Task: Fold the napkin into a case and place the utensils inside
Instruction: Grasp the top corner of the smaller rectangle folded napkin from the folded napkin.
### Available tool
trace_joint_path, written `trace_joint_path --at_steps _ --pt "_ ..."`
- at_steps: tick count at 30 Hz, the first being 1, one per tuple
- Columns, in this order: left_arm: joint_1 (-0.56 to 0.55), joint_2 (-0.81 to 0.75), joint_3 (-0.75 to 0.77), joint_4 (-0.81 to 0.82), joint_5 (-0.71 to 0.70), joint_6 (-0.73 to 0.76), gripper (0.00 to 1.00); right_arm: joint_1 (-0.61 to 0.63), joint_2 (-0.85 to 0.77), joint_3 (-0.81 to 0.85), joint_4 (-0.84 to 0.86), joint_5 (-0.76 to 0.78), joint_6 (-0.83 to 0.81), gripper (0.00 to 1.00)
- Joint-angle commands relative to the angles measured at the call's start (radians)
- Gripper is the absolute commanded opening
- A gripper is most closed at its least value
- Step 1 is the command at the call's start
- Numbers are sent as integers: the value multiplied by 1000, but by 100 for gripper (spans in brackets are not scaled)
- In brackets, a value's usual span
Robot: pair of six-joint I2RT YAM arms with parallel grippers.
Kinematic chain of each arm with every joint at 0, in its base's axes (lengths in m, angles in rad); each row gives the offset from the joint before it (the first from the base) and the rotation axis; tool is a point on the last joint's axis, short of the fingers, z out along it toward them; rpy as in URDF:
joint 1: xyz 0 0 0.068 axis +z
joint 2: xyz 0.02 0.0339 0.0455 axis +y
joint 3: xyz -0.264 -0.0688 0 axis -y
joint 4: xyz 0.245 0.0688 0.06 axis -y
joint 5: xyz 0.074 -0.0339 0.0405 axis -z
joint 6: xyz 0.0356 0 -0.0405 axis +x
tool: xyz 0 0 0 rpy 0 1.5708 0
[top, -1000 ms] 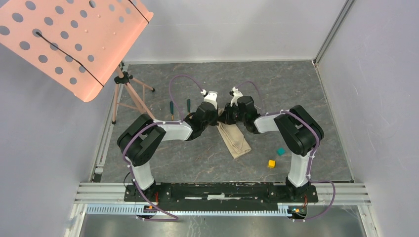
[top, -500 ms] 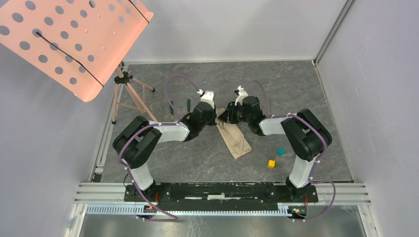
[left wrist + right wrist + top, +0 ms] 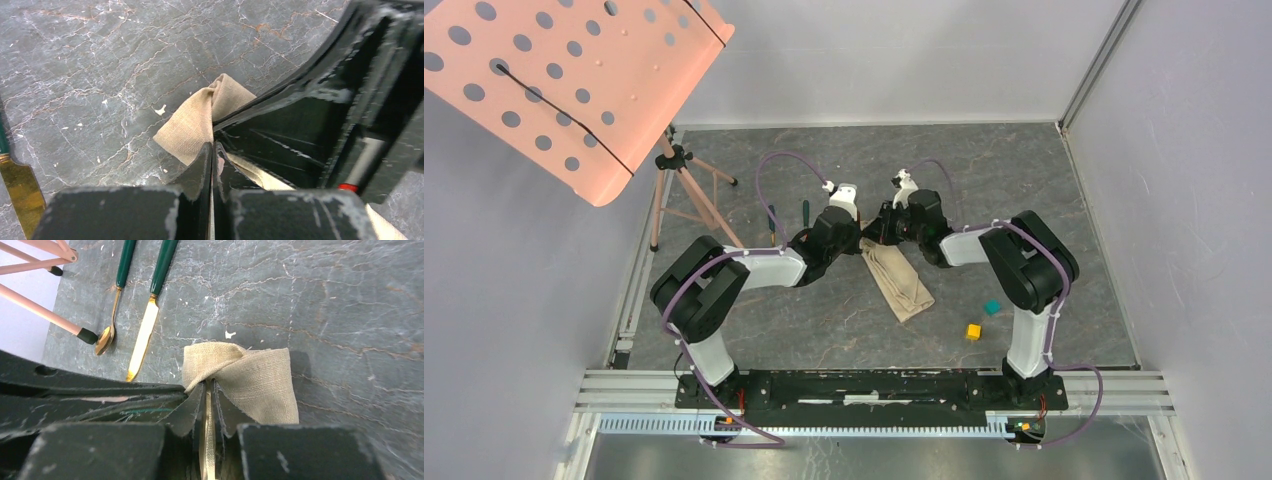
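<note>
The beige napkin (image 3: 901, 282) lies as a narrow folded strip between the two arms, running from the grippers toward the near right. My left gripper (image 3: 859, 243) and right gripper (image 3: 873, 238) meet tip to tip at its far end. In the left wrist view the left gripper (image 3: 212, 146) is shut, with a corner of the napkin (image 3: 192, 125) coming out of its tips. The right gripper (image 3: 209, 388) is shut on a twisted fold of the napkin (image 3: 255, 377). The utensils lie to the left: a gold spoon (image 3: 113, 310) and a gold knife (image 3: 146, 325), both teal-handled.
A pink perforated stand (image 3: 564, 80) on a tripod (image 3: 686, 190) stands at the back left, one foot (image 3: 86, 335) close to the spoon. A teal cube (image 3: 992, 307) and a yellow cube (image 3: 973, 331) sit near the right arm. Walls enclose the grey marbled floor.
Both grippers have risen slightly, taking the napkin's far end along. The right arm's elbow swung outward and came back.
</note>
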Motion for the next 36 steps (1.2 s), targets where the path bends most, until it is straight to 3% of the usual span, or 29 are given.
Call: trace_joint_path --at_steps 1,8,16,22,27,30,36 --pt "4 0 26 63 28 -39 2 29 67 47 86 -27 47 11" --pt "14 8 24 42 36 -78 4 35 89 42 123 -46 64 13" --pt "53 -120 -29 -68 -3 -210 48 5 -23 14 40 -85 -2 24" --pt "117 -201 -104 -179 -9 -441 60 -16 -103 -22 -36 -58 -94 31" --pt "158 -152 -134 -110 90 -535 59 -22 -89 -17 -60 -53 -135 26" --pt "157 -101 -119 -86 125 -541 53 -20 -65 -24 -25 -68 -114 14" --pt "157 -22 -112 -56 136 -550 37 -5 -1 -17 22 -88 -91 8"
